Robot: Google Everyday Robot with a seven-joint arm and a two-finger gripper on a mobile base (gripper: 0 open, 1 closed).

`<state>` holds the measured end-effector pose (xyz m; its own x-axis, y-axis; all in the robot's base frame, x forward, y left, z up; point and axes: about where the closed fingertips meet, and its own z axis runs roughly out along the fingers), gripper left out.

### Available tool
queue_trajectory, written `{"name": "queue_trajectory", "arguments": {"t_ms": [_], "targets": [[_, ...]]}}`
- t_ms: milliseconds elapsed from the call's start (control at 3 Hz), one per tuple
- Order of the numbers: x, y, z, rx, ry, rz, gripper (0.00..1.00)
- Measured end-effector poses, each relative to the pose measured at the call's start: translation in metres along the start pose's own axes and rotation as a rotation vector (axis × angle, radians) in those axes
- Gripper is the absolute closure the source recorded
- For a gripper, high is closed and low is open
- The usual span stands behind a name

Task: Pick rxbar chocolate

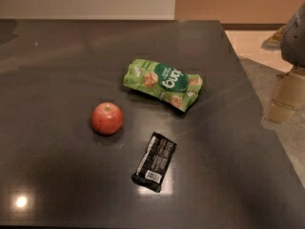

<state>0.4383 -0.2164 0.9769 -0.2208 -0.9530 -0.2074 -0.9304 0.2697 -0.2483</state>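
Observation:
The rxbar chocolate [154, 161] is a small flat black wrapper with fine white print and a white barcode patch. It lies flat on the dark table [57, 70], front of centre, its long side running slightly diagonally. My gripper [285, 97] shows as pale parts under a grey arm piece at the right edge of the view. It is past the table's right edge, far to the right of the bar and holding nothing.
A red apple [107, 119] stands left of the bar. A crinkled green snack bag [163, 83] lies behind the bar. The table's right edge runs diagonally, with pale floor [281, 142] beyond it. A wall lies behind the table.

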Motion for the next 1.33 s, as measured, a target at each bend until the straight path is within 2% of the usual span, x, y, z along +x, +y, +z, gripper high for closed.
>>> {"name": "queue_trajectory", "arguments": {"t_ms": [333, 667, 1000, 1333], "targets": [[0.000, 0.000, 0.000, 0.000, 0.000, 0.000, 0.00], [-0.015, 0.008, 0.001, -0.024, -0.005, -0.084, 0.00], [-0.045, 0.022, 0.000, -0.056, -0.016, -0.250, 0.00], [-0.083, 0.038, 0.008, -0.089, -0.005, -0.450, 0.00]]}}
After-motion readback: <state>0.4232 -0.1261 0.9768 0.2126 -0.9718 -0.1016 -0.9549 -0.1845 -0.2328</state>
